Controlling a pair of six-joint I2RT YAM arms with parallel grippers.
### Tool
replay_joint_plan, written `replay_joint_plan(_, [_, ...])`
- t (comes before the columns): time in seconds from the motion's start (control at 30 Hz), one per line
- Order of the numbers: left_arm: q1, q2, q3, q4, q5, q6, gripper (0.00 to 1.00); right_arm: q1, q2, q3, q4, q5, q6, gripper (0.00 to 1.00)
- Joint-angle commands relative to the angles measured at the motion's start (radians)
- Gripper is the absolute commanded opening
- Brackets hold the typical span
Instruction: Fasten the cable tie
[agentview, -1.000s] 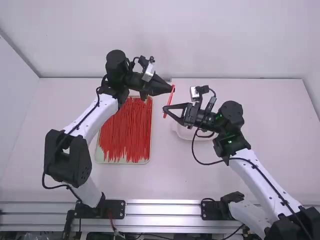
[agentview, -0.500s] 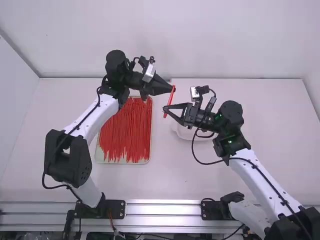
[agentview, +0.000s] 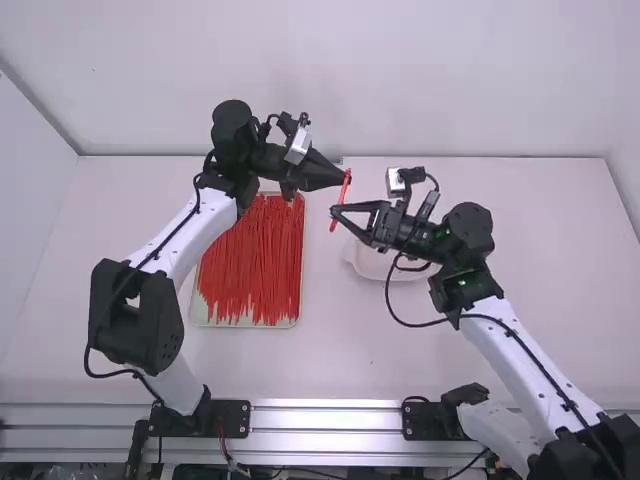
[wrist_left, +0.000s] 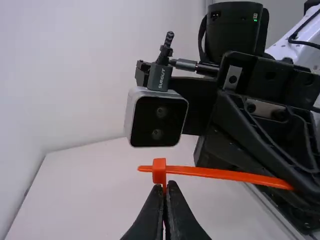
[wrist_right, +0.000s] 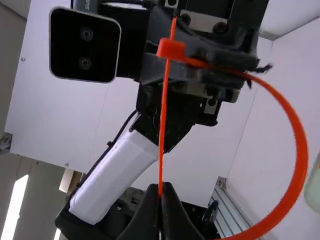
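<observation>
Red cable tie (wrist_left: 225, 175), aloft over the desk (agentview: 560, 230): left tool (wrist_left: 164, 189) clamped beside its head to steady the slot, right tool (wrist_right: 160, 190) pinching the tail, strap bent round, seemingly for threading.

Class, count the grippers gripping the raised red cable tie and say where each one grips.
2. The left gripper pinches the cable tie just beside its head; the right gripper pinches the strap's thin end.
</observation>
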Motion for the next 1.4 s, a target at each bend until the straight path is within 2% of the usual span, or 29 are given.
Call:
replay_joint_plan(0.0, [-0.010, -0.010, -0.005, 0.000, 0.018, 0.003, 0.02, -0.019, -0.004, 0.024, 0.006, 0.004, 0.013, 0.00])
replay_joint_plan(0.3, [-0.014, -0.010, -0.009, -0.006, 0.019, 0.003, 0.02, -0.048, -0.004, 0.024, 0.007, 0.006, 0.030, 0.00])
replay_joint_plan(0.47, [-0.016, -0.010, -0.041, 0.042, 0.019, 0.003, 0.02, -0.070, -0.004, 0.024, 0.007, 0.013, 0.032, 0.00])
replay_joint_plan(0.7, [-0.023, -0.010, -0.083, 0.110, 0.018, 0.002, 0.02, -0.071, -0.004, 0.024, 0.010, 0.060, 0.057, 0.00])
replay_joint_plan(1.07, [-0.033, -0.010, -0.083, 0.111, 0.019, 0.002, 0.02, -0.082, -0.004, 0.024, 0.007, 0.087, 0.050, 0.00])
replay_joint_plan(1.37, [-0.033, -0.010, -0.083, 0.199, 0.018, -0.086, 0.02, -0.095, -0.004, 0.024, -0.014, 0.089, 0.047, 0.00])
